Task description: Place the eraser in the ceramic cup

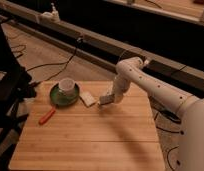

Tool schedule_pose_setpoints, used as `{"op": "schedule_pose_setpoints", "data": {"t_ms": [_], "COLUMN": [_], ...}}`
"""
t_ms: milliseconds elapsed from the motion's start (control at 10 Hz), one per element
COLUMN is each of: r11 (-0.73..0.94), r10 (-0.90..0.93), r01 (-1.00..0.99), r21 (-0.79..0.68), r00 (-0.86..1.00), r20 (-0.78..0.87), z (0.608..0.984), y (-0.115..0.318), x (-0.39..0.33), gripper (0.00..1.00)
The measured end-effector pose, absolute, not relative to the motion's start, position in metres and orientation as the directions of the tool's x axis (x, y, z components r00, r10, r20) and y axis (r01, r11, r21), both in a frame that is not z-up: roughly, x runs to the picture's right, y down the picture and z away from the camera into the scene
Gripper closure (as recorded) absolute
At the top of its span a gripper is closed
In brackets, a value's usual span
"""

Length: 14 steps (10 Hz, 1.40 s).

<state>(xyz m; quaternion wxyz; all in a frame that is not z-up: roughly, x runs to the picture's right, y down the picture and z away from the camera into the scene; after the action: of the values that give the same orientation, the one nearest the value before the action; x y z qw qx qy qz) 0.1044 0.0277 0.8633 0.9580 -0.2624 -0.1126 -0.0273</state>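
Plainly, the task was not finished: the ceramic cup [65,86] stood upright on the green dish [54,98] near the far left corner of the wooden table [95,142], and nothing dark showed in its pale mouth. The gripper [106,100] hung low over the table, just right of the pale cream block [87,98], with that block between it and the cup, and a small shadow lay on the wood below it. Whether it was open or closed, and whether it had hold of anything, could not be told. The eraser itself could not be made out for certain: no dark grey block lay on the bare wood, so I judged it was at the gripper, though that was only a guess. Its long axis and the way it pointed could therefore not be read. An orange-red tool [46,116] lay slantwise near the left edge. What was left, as I judged it, was the carry leftward over the cream block to the cup's mouth, and the release there
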Motion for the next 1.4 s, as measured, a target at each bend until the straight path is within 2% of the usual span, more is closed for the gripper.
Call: {"op": "schedule_pose_setpoints", "data": {"t_ms": [300, 700, 1200, 1400], "r11": [0.914, 0.926, 0.897, 0.894], "r10": [-0.045, -0.143, -0.286, -0.296], "r01": [0.147, 0.230, 0.376, 0.385], "r21": [-0.377, -0.301, -0.231, -0.228], "r00": [0.963, 0.948, 0.894, 0.891], "r20": [0.265, 0.285, 0.344, 0.345], "z": [0.846, 0.833, 0.820, 0.819], "y": [-0.035, -0.082, -0.110, -0.110], "x": [0.074, 0.023, -0.075, -0.080], "gripper": [0.98, 0.98, 0.98, 0.98]}}
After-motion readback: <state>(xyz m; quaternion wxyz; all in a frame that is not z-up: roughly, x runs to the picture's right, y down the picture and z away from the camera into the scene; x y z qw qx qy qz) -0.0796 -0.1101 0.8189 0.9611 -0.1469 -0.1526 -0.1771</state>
